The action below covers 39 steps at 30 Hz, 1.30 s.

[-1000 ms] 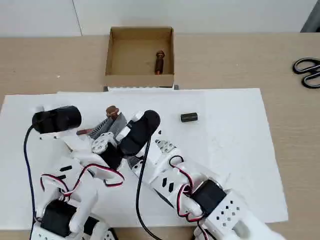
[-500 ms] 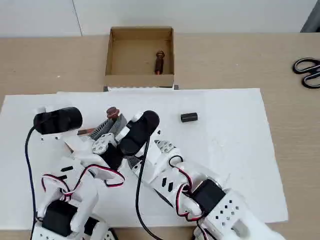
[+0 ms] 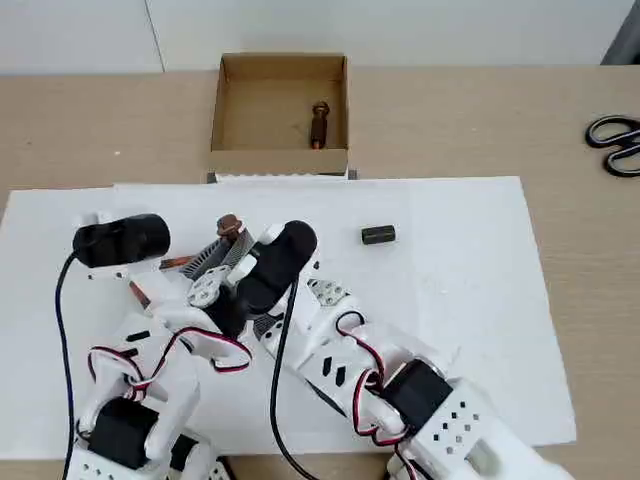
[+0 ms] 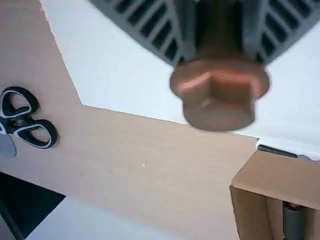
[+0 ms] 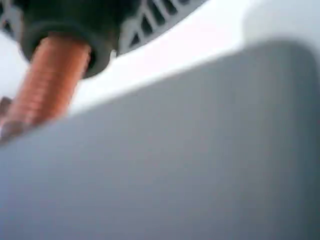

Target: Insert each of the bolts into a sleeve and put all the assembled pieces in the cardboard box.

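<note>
Left claw (image 4: pixel 220 30) around bolt (image 5: pixel 65 22), scissors (image 4: pixel 22 122) beyond

A robotics workbench — pale wood desk (image 3: pixel 480 120) against a white wall (image 3: pixel 400 30). Paper sheet (image 3: pixel 470 290) spread on it, scissors (image 3: pixel 615 147) at far right.

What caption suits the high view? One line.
Bolt held above the paper; a loose sleeve lies nearby; one assembled piece sits in the box.
</note>
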Motion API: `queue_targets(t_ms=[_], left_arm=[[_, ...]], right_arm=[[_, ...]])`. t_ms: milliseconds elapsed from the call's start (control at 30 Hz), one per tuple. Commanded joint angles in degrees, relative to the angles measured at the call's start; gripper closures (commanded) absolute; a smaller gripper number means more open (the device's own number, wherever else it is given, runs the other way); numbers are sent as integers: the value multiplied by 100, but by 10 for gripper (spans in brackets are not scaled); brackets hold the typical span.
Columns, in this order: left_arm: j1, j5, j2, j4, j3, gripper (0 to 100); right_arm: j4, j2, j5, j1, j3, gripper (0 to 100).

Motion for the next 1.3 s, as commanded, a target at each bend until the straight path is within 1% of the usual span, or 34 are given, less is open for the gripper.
queue_targets(t_ms=[0, 100, 200, 300, 400, 467, 700, 833, 933, 1000, 1100, 1167, 1267], left_arm=[[70, 18, -18, 387, -277, 994], [70, 9, -18, 914, -576, 994], [88, -185, -9, 1389, -848, 994], [334, -264, -18, 1811, -1042, 994], [730, -264, -18, 2066, -1138, 994], [888, -264, -18, 2127, -1130, 994], [932, -316, 0, 2198, -804, 994], [905, -932, -26, 2224, -382, 993], [897, -1002, -26, 2198, -365, 991], [897, -1002, -26, 2215, -435, 956], [888, -1002, -9, 2233, -505, 847], [888, -1002, 9, 2312, -549, 792], [888, -1002, 9, 2426, -690, 778]], right_arm=[[-101, -75, 53, -154, -404, 997], [-101, -75, 53, -136, -404, 997], [-110, -75, 53, -40, -404, 997], [-110, -75, 53, 31, -404, 997], [-119, -75, 53, 22, -404, 997], [-215, -75, 62, 22, -404, 996], [-321, -75, 308, 22, -519, 996], [-295, -75, 343, 31, -686, 996], [-295, -75, 343, 31, -686, 996], [-295, -75, 343, 31, -686, 996], [-295, -75, 343, 31, -686, 996], [-295, -75, 343, 31, -686, 996], [-295, -75, 343, 31, -686, 996]])
